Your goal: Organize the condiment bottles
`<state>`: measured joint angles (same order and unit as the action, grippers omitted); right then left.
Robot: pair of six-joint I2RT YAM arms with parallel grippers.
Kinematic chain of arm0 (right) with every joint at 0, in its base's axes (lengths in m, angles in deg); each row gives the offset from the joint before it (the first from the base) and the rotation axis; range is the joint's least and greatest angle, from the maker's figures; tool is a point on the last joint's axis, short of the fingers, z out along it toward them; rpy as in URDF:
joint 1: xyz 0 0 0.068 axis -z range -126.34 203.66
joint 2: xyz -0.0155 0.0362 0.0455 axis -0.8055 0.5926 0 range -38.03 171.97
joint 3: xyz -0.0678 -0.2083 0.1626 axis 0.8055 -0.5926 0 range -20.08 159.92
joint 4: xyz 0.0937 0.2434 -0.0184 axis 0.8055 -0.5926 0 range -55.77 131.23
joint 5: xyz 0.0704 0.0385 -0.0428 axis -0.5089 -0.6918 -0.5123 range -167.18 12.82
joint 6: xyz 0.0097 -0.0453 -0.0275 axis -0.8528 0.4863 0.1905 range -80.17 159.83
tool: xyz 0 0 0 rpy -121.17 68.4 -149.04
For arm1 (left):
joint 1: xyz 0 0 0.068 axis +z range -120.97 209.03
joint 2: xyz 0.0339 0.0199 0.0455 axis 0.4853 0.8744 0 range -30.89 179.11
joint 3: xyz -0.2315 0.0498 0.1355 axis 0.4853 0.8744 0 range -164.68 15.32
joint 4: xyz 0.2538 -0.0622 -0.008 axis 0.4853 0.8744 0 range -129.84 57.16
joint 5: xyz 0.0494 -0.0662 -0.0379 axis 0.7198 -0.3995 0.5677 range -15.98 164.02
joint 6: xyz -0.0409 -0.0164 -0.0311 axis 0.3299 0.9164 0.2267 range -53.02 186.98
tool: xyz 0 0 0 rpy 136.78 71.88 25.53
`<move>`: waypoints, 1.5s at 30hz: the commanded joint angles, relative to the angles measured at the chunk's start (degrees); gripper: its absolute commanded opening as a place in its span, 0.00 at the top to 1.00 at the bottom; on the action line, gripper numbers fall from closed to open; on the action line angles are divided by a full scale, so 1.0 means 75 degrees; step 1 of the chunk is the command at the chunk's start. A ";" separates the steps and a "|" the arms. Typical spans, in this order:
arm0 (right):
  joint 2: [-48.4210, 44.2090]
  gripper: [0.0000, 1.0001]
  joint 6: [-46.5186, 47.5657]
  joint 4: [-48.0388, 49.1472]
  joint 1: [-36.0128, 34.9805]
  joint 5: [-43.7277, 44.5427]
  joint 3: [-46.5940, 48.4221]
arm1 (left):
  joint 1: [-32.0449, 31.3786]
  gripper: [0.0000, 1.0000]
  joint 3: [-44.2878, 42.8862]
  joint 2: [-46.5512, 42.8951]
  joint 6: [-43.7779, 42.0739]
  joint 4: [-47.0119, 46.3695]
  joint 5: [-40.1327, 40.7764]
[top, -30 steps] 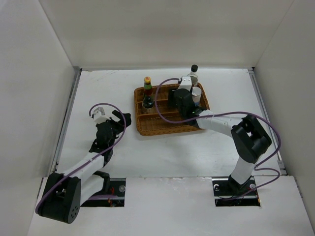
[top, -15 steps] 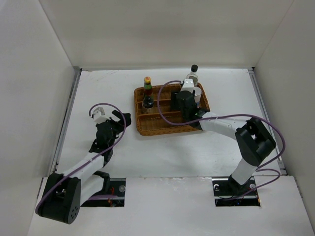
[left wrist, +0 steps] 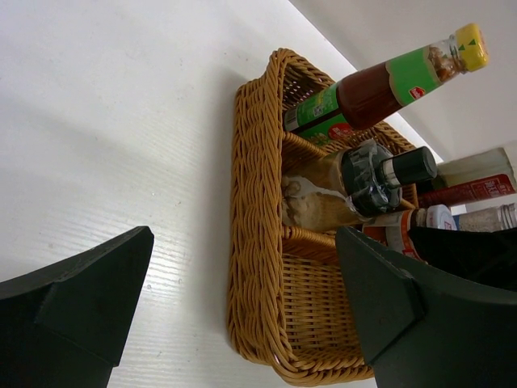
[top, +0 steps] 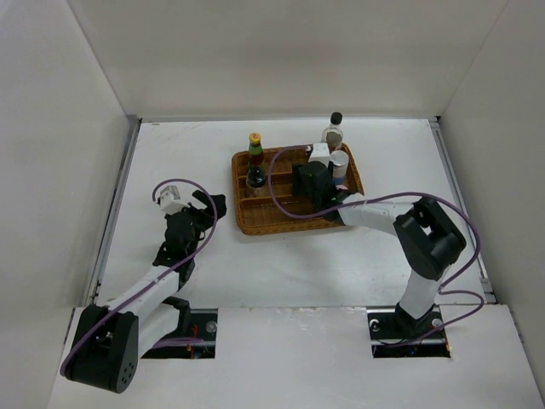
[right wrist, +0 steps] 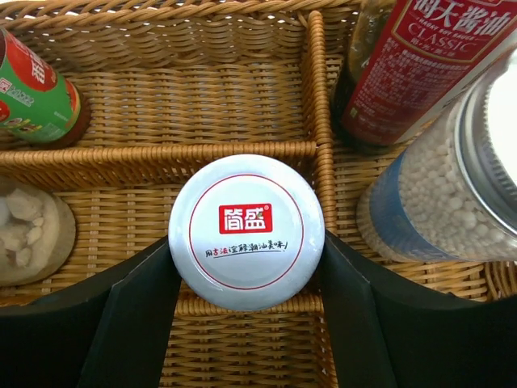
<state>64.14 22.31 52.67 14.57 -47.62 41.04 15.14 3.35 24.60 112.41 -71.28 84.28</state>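
Observation:
My right gripper is opening around the short silver-lidded jar over a divider of the brown wicker tray. In the tray stand the yellow-red-capped bottle, the small black-capped bottle and the silver-lidded blue-label jar. The tall dark-sauce bottle stands at the tray's far right corner. My left gripper is open and empty, above the table left of the tray. The pink-capped shaker does not show.
White walls close in the table on the left, back and right. The wicker tray has several compartments; its near-left one holds nothing. Purple cables loop over both arms.
My right gripper with the jar has come down over the tray. The left arm has barely moved.

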 commanded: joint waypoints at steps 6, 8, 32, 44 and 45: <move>-0.1234 0.05 0.0074 0.0514 -0.0219 0.0078 0.0299 | 0.0042 0.00 0.0049 0.0043 0.0013 -0.0273 0.0096; -0.1749 0.00 0.0226 0.0478 -0.0313 0.0078 0.0253 | 0.0053 0.00 0.0014 0.0125 0.0001 -0.0238 0.0038; -0.4706 0.00 -0.3711 0.2983 0.4796 -0.0027 -0.5102 | 0.0299 0.00 -0.0139 -0.0249 -0.0174 0.0372 0.0097; -0.5102 0.00 -0.3664 0.3525 0.4012 0.0346 -0.5840 | 0.0370 0.00 -0.0267 0.0078 -0.0432 0.0313 0.0202; -0.5161 0.00 -0.3699 0.3514 0.3942 0.0394 -0.5899 | 0.0358 0.00 -0.0303 0.0160 -0.0444 0.0348 0.0225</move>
<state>27.57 -4.23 75.45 45.78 -46.59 -2.32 17.76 3.11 24.62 110.38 -66.69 85.29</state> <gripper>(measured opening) 0.999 0.997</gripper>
